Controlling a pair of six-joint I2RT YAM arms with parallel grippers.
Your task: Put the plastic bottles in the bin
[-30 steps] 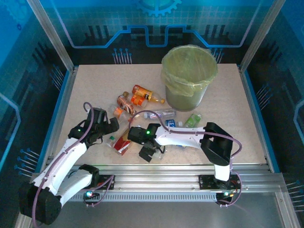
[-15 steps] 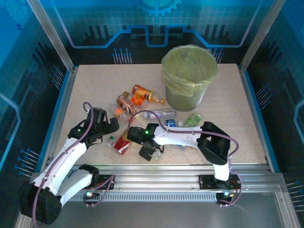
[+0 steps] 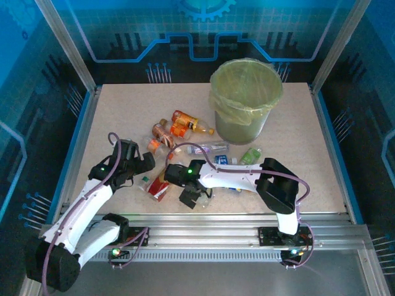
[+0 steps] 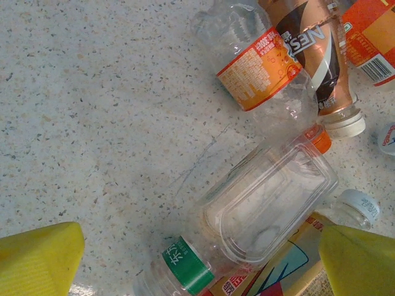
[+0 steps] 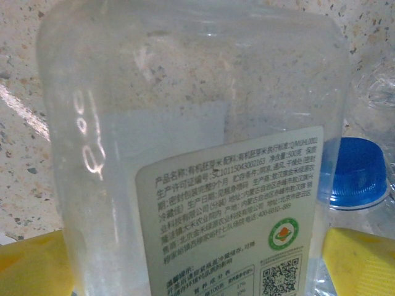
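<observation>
Plastic bottles lie in a cluster at mid-table: an orange one (image 3: pixel 184 118), a brown one (image 3: pixel 162 132), a clear one (image 3: pixel 208 148) and a green one (image 3: pixel 250 155). The bin (image 3: pixel 245 98), lined with a yellow-green bag, stands behind them at the right. My left gripper (image 3: pixel 141 170) (image 4: pixel 197 265) is open just above a clear bottle with a green band (image 4: pixel 185 266); a red and gold one lies beside it. My right gripper (image 3: pixel 192 196) (image 5: pixel 197 271) is open, its yellow fingers (image 5: pixel 31 265) flanking a clear bottle with a white label (image 5: pixel 185 154).
An orange-labelled clear bottle (image 4: pixel 259 68), a brown Nescafe bottle (image 4: pixel 311 43) and a red-labelled one (image 4: pixel 370 31) lie beyond the left gripper. A blue cap (image 5: pixel 355 172) sits right of the white-labelled bottle. A red and yellow label (image 3: pixel 159 188) lies between the arms. Metal rails edge the table.
The right gripper has shifted slightly left near the front edge. The left arm has barely moved. Both grippers stay open.
</observation>
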